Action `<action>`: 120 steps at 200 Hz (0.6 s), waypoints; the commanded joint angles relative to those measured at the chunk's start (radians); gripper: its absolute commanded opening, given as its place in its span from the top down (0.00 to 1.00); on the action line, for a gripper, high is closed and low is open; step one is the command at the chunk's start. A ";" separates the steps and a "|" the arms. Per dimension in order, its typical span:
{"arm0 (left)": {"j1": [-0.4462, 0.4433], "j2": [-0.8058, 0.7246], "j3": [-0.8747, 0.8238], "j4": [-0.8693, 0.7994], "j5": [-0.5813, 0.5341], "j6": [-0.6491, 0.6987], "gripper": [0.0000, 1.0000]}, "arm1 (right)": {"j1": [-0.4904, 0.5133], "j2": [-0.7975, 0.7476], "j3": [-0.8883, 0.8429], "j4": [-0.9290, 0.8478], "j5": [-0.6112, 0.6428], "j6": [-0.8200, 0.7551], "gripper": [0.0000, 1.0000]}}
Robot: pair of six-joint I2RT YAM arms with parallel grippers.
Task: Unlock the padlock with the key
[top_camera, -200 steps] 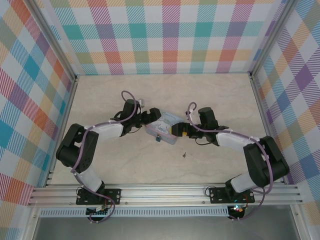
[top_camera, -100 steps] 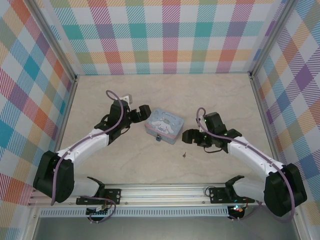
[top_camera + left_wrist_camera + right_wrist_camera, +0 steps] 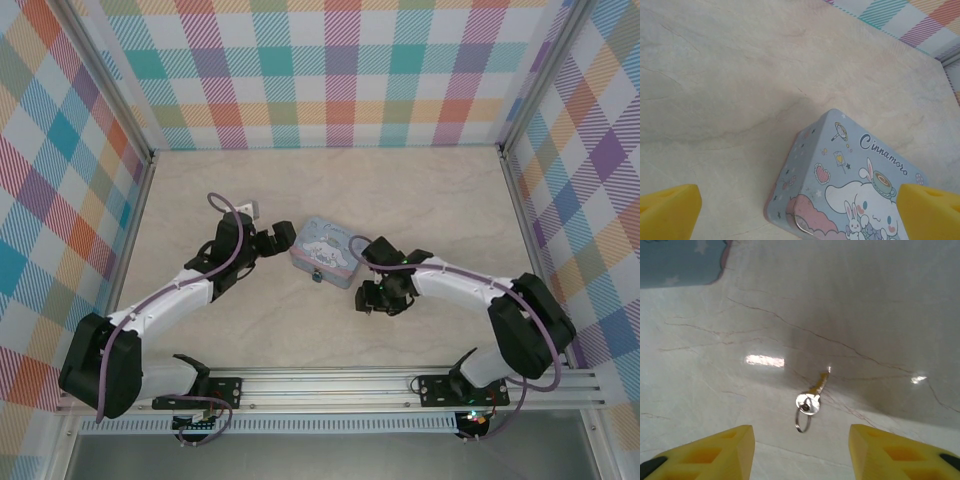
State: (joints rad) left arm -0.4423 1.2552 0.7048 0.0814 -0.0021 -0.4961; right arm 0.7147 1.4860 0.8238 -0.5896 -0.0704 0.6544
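Right claw is half open, yellow pads empty, poised right over the key. That's a slim brassy blade with a round silvery head and a thin wire ring, lying flat on the glossy, veined, marble-look tabletop. Not grasped yet! Left claw is spread wide, holding nothing, facing the pale blue cartoon-printed tin, smooth metal with rounded corners. The padlock, a tiny dark speck, sits at the tin's near face. Pickup, insertion, turn: all left, I'd judge.
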 commanded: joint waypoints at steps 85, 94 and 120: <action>0.045 -0.039 -0.041 0.035 0.004 0.017 0.00 | 0.038 0.147 0.063 -0.047 0.043 0.021 0.61; 0.046 -0.040 -0.041 0.035 0.006 0.016 0.00 | 0.040 0.155 0.062 -0.047 0.037 0.021 0.63; 0.050 -0.039 -0.041 0.034 0.007 0.016 0.00 | 0.041 0.171 0.057 -0.052 0.032 0.016 0.66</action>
State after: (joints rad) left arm -0.4068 1.2392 0.6754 0.0883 -0.0010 -0.4961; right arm 0.7441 1.6161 0.8780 -0.6228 -0.0113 0.6659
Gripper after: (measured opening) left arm 0.999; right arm 0.347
